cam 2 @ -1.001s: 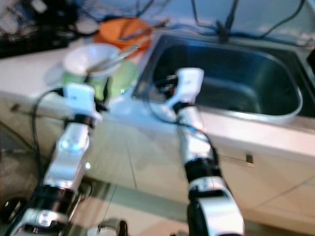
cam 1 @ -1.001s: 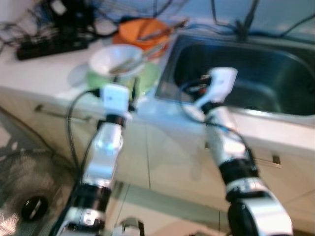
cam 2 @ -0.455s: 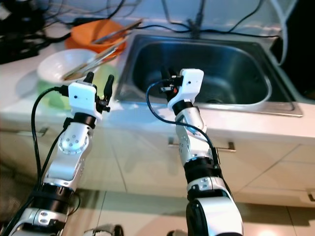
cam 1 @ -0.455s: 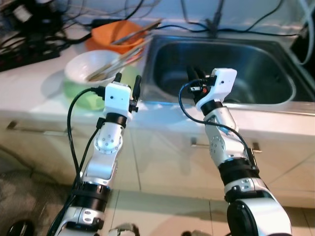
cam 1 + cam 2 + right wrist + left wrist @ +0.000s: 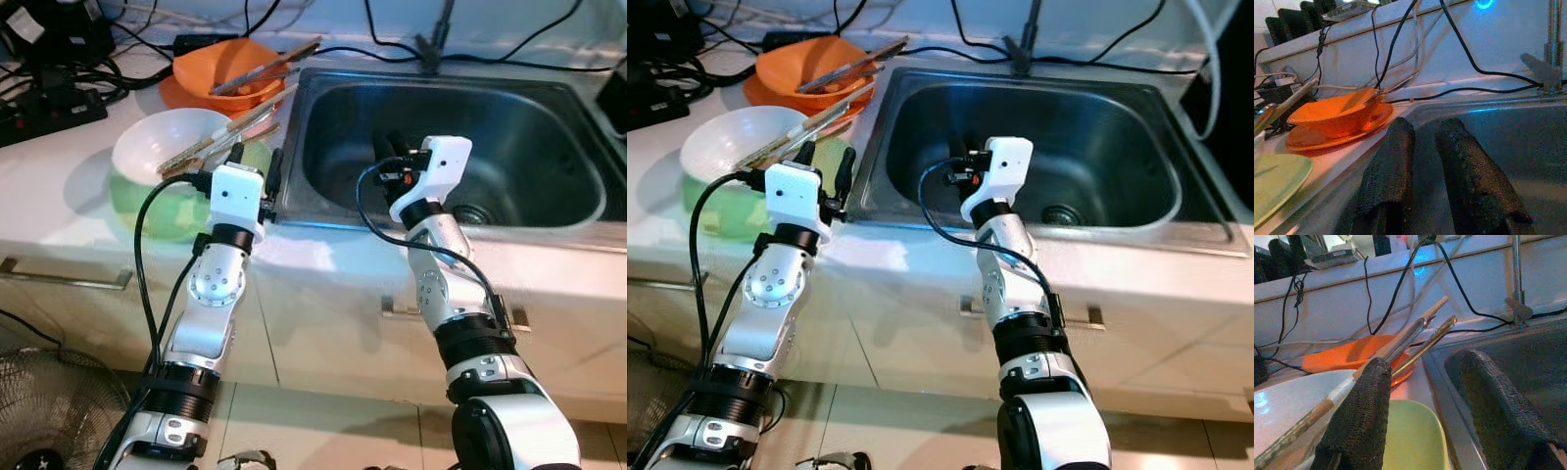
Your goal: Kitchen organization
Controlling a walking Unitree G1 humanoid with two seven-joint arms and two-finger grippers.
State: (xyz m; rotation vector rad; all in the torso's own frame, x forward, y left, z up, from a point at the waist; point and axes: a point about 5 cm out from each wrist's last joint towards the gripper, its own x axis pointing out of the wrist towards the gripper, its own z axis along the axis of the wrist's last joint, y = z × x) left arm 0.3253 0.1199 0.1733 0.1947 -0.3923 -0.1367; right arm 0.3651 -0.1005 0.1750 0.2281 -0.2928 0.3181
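A white bowl sits on a green plate on the counter, left of the steel sink. Chopsticks lie across the bowl's rim. Behind it an orange bowl holding more utensils rests on an orange plate. My left gripper is open, held at the counter's front edge beside the green plate, its fingers wide apart. My right gripper hovers over the sink's front left part, open with a narrow gap between its fingers, holding nothing.
A black power strip and tangled cables lie at the back left. The faucet base stands behind the sink, whose drain is near the middle of its front. Cabinet handles run below the counter. A fan stands on the floor, lower left.
The whole picture has shifted and sharpened as the camera moved; the sink and bowls now sit in fuller view. Both arms keep the same raised pose.
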